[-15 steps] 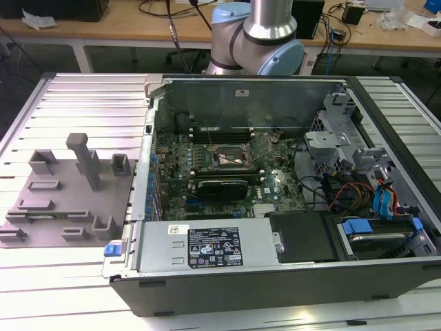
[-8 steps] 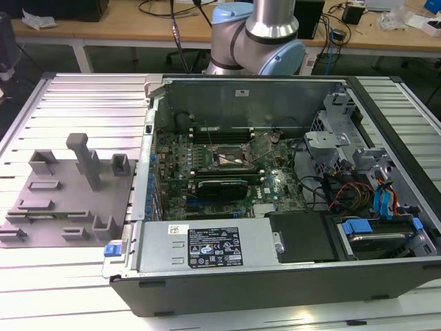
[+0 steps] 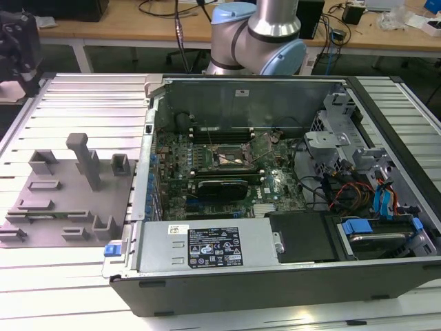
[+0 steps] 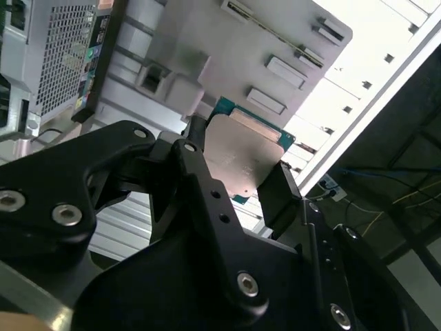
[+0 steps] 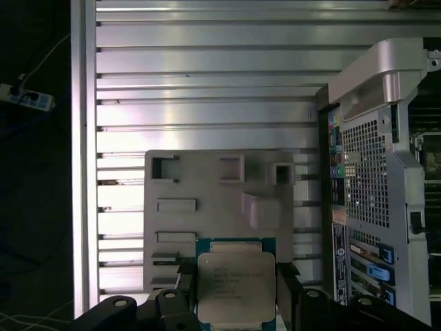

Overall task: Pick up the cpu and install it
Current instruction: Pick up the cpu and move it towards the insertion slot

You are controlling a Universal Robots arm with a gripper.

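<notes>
One cpu (image 5: pixel 236 286) is clamped between the gripper's (image 5: pixel 236 295) fingers, held clear above the grey tray (image 5: pixel 207 186). In the exterior view that tray lies at nine o'clock from the socket (image 3: pixel 231 157). Pick-up looks done, and the carry calls for a level, steady hold.

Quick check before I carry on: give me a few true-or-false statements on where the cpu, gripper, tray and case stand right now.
1. The gripper is shut on two opposite edges of the cpu. True.
2. The cpu sits in the board's socket. False: the gripper holds it over the grey tray.
3. The computer case is open, its motherboard exposed. True.
4. The grey tray lies inside the case. False: it lies on the slatted table, beside the case at the exterior view's left.
</notes>
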